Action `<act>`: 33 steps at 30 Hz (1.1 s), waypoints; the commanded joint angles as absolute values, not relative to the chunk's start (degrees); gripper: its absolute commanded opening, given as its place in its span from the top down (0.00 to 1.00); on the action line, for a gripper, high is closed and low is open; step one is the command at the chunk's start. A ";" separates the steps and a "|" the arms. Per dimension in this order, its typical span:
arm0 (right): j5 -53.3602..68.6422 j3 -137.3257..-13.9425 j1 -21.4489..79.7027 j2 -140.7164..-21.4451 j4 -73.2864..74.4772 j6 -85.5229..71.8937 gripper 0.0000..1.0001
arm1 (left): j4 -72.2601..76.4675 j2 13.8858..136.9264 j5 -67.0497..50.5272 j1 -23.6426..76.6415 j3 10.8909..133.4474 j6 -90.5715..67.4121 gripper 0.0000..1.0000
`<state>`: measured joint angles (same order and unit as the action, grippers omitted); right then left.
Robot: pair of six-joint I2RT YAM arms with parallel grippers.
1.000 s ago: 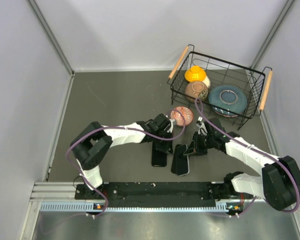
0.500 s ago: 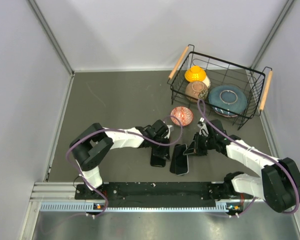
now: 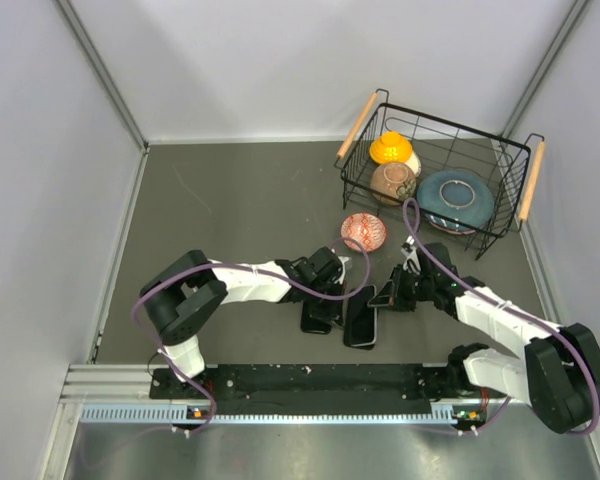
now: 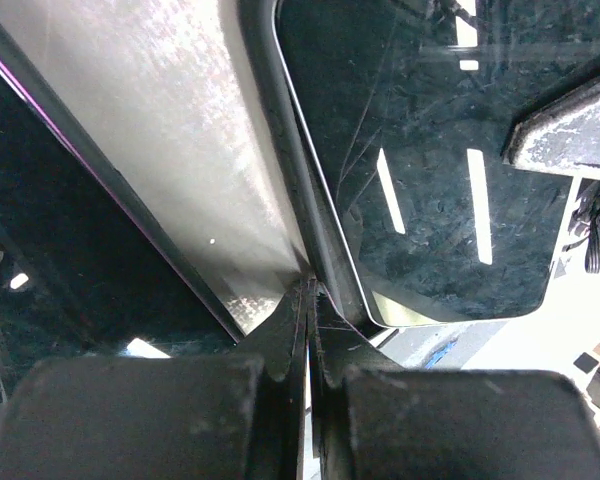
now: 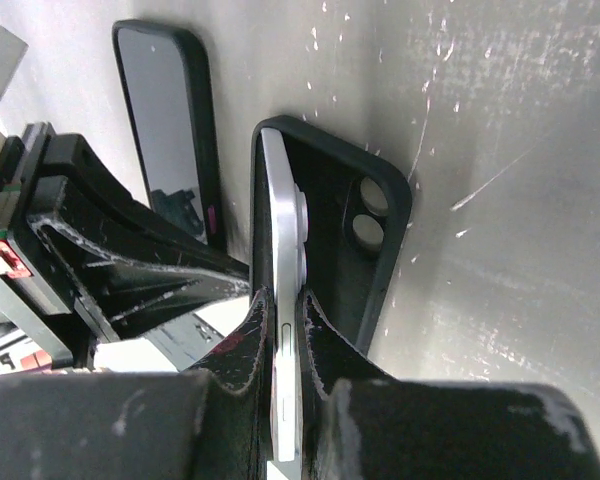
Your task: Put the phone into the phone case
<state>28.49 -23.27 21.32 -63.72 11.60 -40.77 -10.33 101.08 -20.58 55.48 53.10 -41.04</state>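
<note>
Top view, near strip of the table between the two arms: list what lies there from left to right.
black-rimmed phone → phone case → right tool

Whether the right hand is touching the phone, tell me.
Touching. Right wrist view: the right hand pinches the phone between both fingers, no gap.

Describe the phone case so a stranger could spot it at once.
From the wire basket at far right, come toward the near edge. The phone case lies right of a dark slab. It is an open black shell with camera holes, the phone standing edgewise in it.
</note>
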 commanded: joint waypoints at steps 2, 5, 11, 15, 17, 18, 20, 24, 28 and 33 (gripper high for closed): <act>25.40 -20.22 20.48 -63.02 5.63 -43.15 1.00 | -9.14 99.84 -20.74 57.57 51.86 -42.36 1.00; 26.10 -18.73 20.48 -63.11 3.96 -43.68 1.00 | -8.44 100.19 -20.83 58.01 51.77 -42.98 1.00; 26.72 -16.70 20.48 -63.28 2.82 -43.33 1.00 | -8.09 100.90 -20.83 58.53 52.38 -43.33 1.00; 27.60 -14.59 20.48 -63.46 0.45 -45.17 1.00 | -8.00 101.42 -20.92 58.88 53.26 -43.42 1.00; 27.69 -13.45 20.57 -63.46 -1.84 -46.49 1.00 | -8.00 101.51 -21.01 58.97 53.70 -43.50 1.00; 27.77 -13.19 20.48 -63.54 -2.63 -46.93 1.00 | -8.00 101.69 -21.01 59.15 53.88 -43.51 1.00; 27.60 -12.48 20.57 -63.63 -3.60 -48.16 1.00 | -8.09 101.95 -21.18 59.41 54.31 -43.59 1.00; 27.60 -11.16 20.57 -63.63 -6.23 -50.71 1.00 | -7.65 102.48 -21.27 60.03 54.84 -43.68 1.00; 26.20 -11.34 20.39 -62.67 -4.40 -50.37 0.94 | -8.35 101.96 -20.74 60.03 55.02 -43.68 1.00; 24.44 -13.96 20.48 -58.46 3.68 -48.69 0.81 | -10.72 100.55 -19.08 60.03 55.46 -43.24 1.00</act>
